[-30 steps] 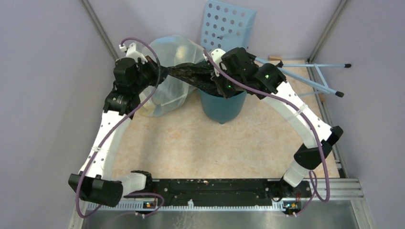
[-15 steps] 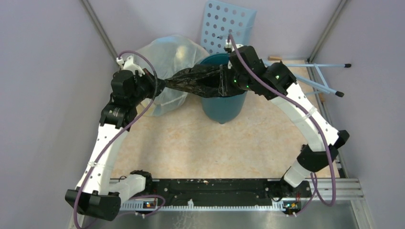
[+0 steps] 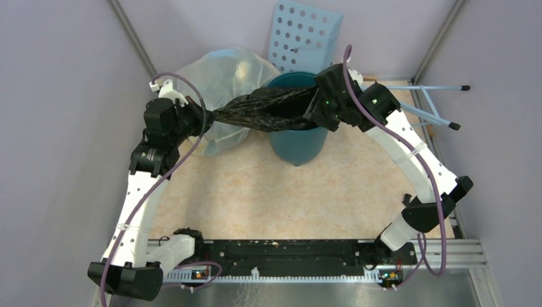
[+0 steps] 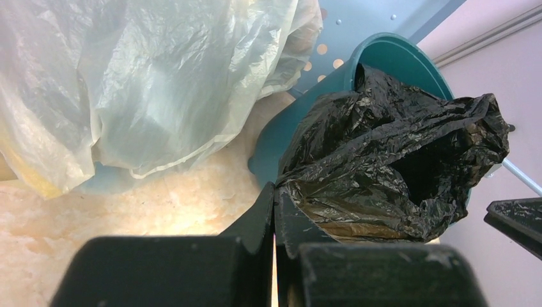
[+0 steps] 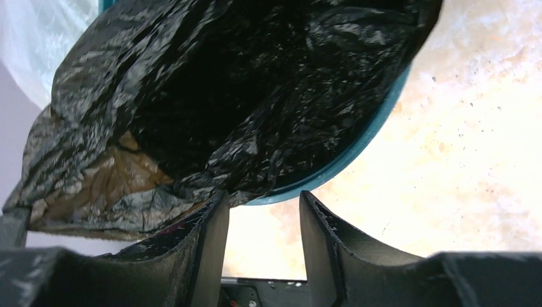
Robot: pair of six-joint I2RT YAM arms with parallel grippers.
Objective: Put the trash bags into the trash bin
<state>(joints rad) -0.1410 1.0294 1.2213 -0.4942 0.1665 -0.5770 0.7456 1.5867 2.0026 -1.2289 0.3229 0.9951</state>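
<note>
The black trash bag hangs stretched between my two grippers, across the mouth of the teal trash bin. My left gripper is shut on the bag's left edge, to the left of the bin. In the left wrist view its tips pinch the bag in front of the bin. My right gripper is at the bin's right rim. In the right wrist view it is open with nothing between the fingers. The bag lies over the bin's rim and touches the left finger.
A big translucent yellowish-white bag bulges behind my left gripper. A pale blue panel with holes leans on the back wall. Pale blue rods with black tips lie at the right. Walls stand close on both sides.
My right gripper has moved slightly right. The bag now spans the bin's mouth. My left gripper has drifted slightly left and nearer.
</note>
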